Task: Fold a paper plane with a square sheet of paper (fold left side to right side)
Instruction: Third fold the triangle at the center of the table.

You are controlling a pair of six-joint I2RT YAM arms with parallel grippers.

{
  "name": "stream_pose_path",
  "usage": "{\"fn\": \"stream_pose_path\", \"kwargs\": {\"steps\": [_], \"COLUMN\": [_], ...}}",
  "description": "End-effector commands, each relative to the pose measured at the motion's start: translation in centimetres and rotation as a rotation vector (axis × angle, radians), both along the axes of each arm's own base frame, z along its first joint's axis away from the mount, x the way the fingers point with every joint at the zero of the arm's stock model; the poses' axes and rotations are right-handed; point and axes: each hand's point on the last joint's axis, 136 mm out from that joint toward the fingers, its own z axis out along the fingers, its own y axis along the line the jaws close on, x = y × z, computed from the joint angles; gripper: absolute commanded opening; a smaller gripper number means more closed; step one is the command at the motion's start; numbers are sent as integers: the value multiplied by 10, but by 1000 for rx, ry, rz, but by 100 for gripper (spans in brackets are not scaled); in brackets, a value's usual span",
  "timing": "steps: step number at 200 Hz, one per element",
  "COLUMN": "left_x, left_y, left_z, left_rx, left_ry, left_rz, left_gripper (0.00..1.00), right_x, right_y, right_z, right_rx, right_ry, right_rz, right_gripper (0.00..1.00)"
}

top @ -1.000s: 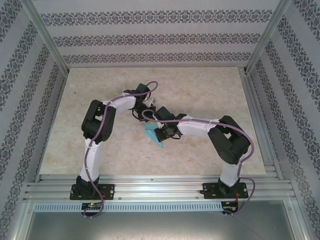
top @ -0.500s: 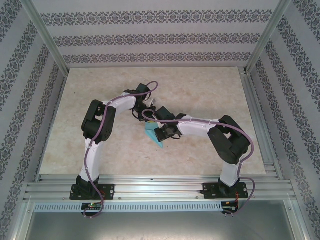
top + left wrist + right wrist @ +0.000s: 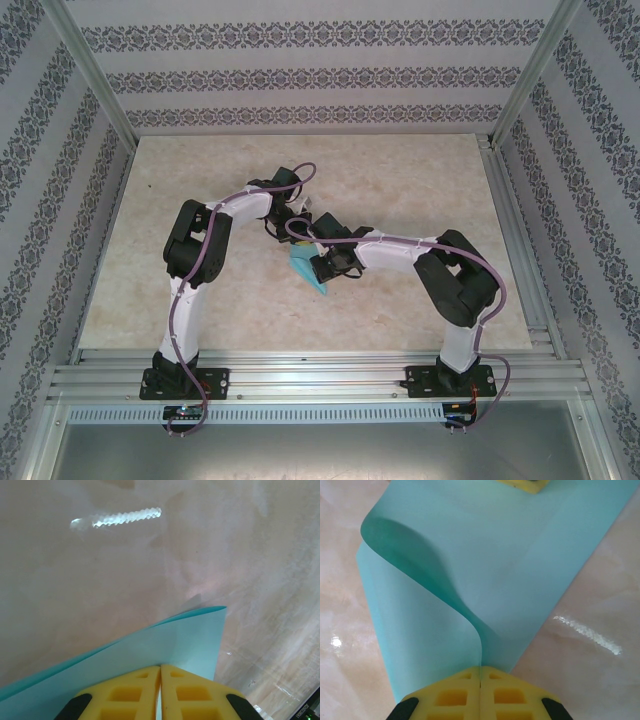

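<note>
Square sheet of paper (image 3: 520, 555), flap curled over, spans facing grippers: left gripper (image 3: 160, 668), right gripper (image 3: 480, 669) each clamp opposite ends.

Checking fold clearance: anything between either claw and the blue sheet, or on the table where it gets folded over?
Nothing visible. The left claw and right claw are both shut on the sheet, which curls over between them. The table beside it looks bare in both wrist views.

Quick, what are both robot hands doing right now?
Left gripper: shut on the thin light-blue paper sheet.
Right gripper: shut on the same sheet.
</note>
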Motion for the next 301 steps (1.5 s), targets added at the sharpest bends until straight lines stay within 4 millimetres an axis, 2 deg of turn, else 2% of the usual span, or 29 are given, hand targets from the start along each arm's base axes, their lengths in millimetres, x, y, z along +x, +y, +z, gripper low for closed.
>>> {"fn": "stream_pose_path", "kwargs": {"steps": [1, 139, 229, 271, 301], "left_x": [-17, -18, -19, -19, -19], "left_y": [9, 9, 7, 8, 8], "left_z": [-41, -42, -41, -42, -42], "left_rx": [110, 109, 107, 109, 110], "left_ry": [55, 57, 57, 58, 59], "left_rz": [-31, -31, -34, -33, -33], "left_gripper": [10, 9, 9, 10, 10], "right_x": [5, 10, -2, -2, -2], "right_y": [3, 17, 6, 2, 3], "right_z": [2, 12, -8, 1, 0], "right_rx": [11, 75, 4, 15, 13], "right_ry": [-5, -14, 26, 3, 8], "right_rz": [-13, -9, -6, -25, -24], "right_gripper": [0, 0, 0, 0, 0]}}
